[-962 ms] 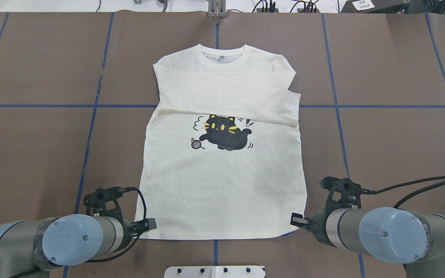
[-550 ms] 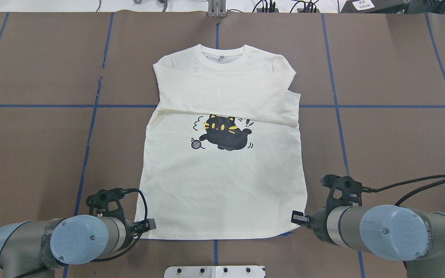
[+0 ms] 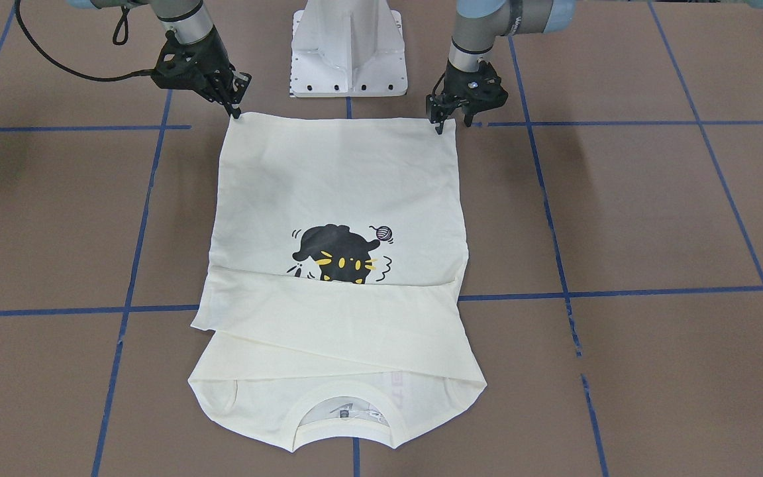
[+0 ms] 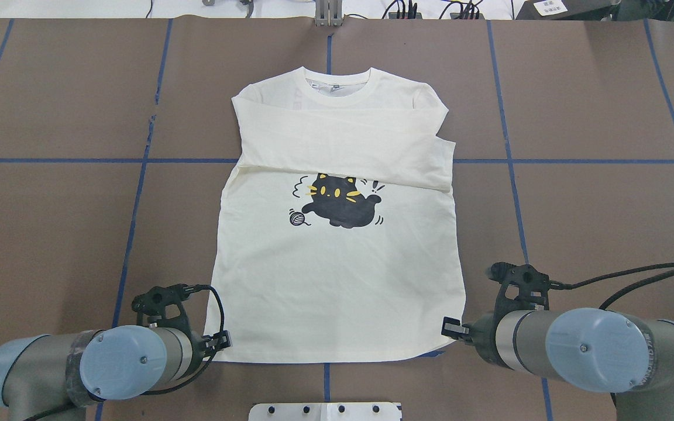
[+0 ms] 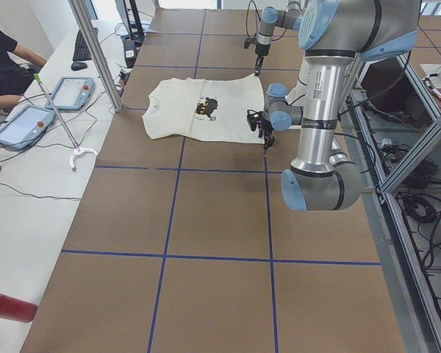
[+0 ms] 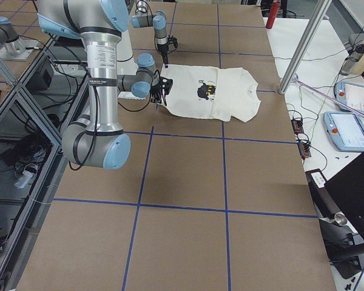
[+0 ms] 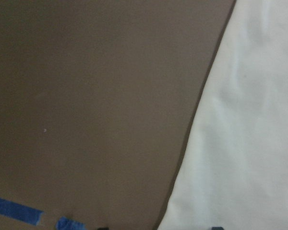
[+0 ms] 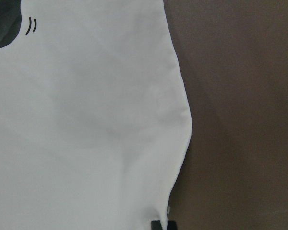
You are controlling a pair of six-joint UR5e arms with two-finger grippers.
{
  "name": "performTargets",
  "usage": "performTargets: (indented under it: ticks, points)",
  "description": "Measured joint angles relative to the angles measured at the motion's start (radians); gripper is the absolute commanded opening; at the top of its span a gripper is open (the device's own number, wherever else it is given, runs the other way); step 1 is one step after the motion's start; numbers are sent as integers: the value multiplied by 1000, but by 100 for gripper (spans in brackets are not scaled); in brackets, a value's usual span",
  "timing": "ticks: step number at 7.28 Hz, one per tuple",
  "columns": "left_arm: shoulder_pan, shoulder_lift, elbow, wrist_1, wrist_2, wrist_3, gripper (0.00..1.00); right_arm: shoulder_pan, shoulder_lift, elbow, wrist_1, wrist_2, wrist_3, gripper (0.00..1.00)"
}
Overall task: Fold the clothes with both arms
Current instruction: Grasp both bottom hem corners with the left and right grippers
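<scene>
Overhead exterior: the cream long-sleeved T-shirt point(image 4: 337, 280) lies flat on the brown table point(image 4: 50, 222), cat print up, 2 sleeves folded across its chest. The left gripper point(image 4: 226, 340) stands spread at 1 hem corner. The right gripper point(image 4: 446, 327) grips the other corner.

One exclamation mark point(image 4: 377, 187) — on the T-shirt point(image 4: 337, 292)

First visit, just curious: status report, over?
Left end effector open at hem corner; right end effector at other, gripping it. Shirt flat, sleeves folded. Nothing on it.
</scene>
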State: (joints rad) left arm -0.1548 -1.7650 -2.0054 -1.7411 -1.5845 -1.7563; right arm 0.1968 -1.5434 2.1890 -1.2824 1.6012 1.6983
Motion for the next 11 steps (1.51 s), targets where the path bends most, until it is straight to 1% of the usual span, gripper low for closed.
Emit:
performTargets:
  ticks: [1, 9, 11]
  points:
    - [0, 0, 0, 0, 1, 0, 0, 0, -1, 0, 0, 0, -1, 0]
    - [-1, -18, -9, 3, 1, -1, 0, 2, -3, -3, 0, 3, -2, 0]
    - [-6, -13, -29, 3, 2, 1, 0, 3, -5, 0, 0, 5, -3, 0]
